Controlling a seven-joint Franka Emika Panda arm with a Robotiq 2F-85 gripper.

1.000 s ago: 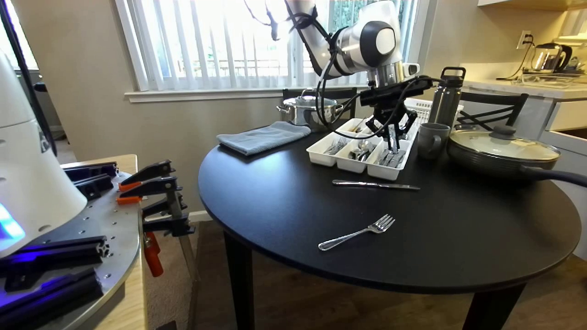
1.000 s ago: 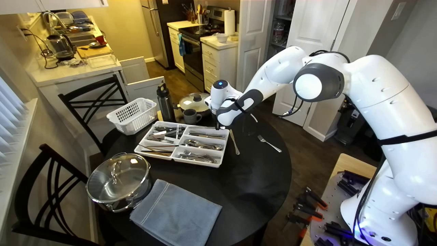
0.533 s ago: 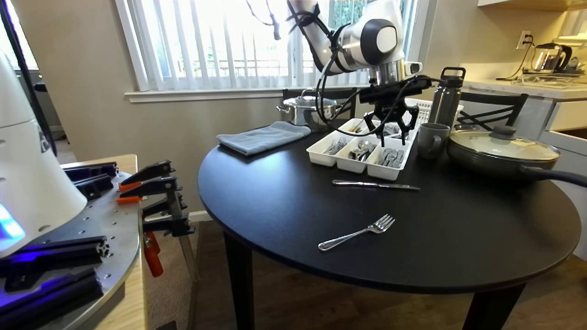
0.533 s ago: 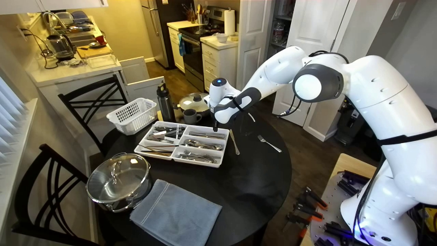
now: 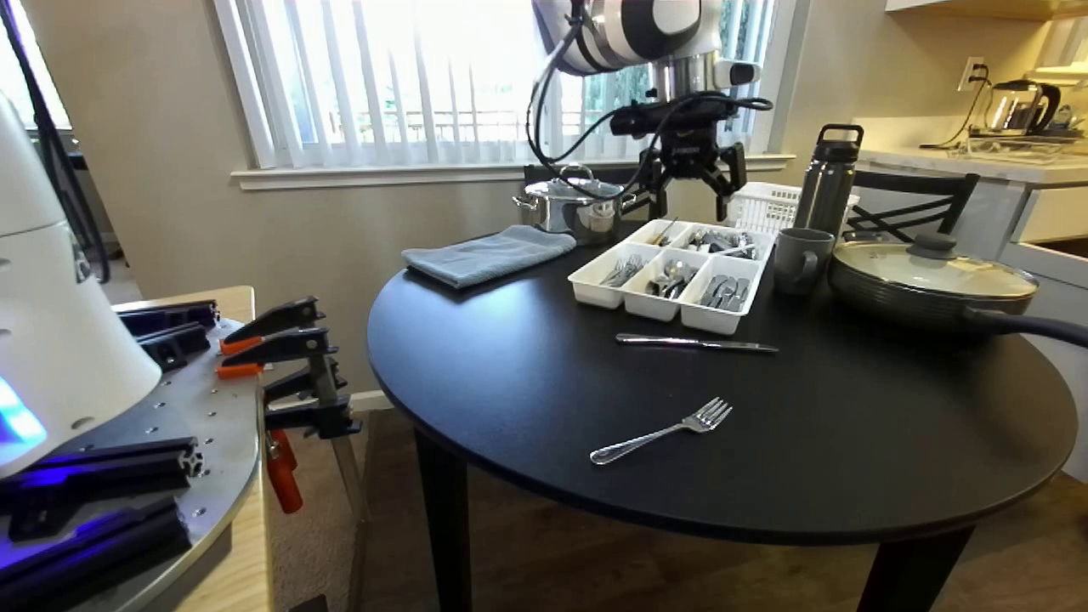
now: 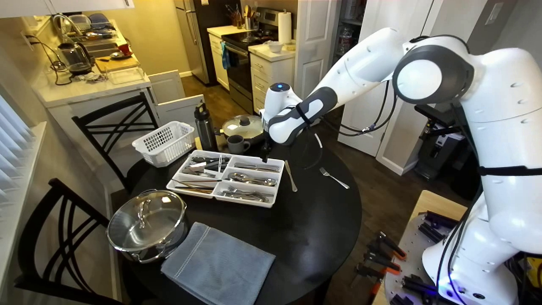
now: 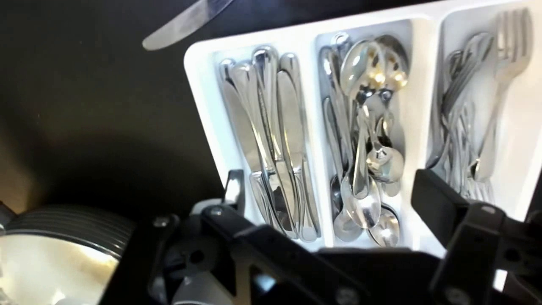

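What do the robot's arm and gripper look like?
The arm is smooth, rounded and mostly white, with dark grey joints and round white caps. It has black straps around it, black cables, and a little blue light on top near the gripper. The gripper is black and angular, with two jointed fingers.

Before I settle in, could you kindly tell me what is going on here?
The robot's gripper hangs open above the white cutlery tray, holding nothing. Knives, spoons and forks lie in neighbouring compartments. Outside the tray, a loose knife and a loose fork lie apart on the round black table.
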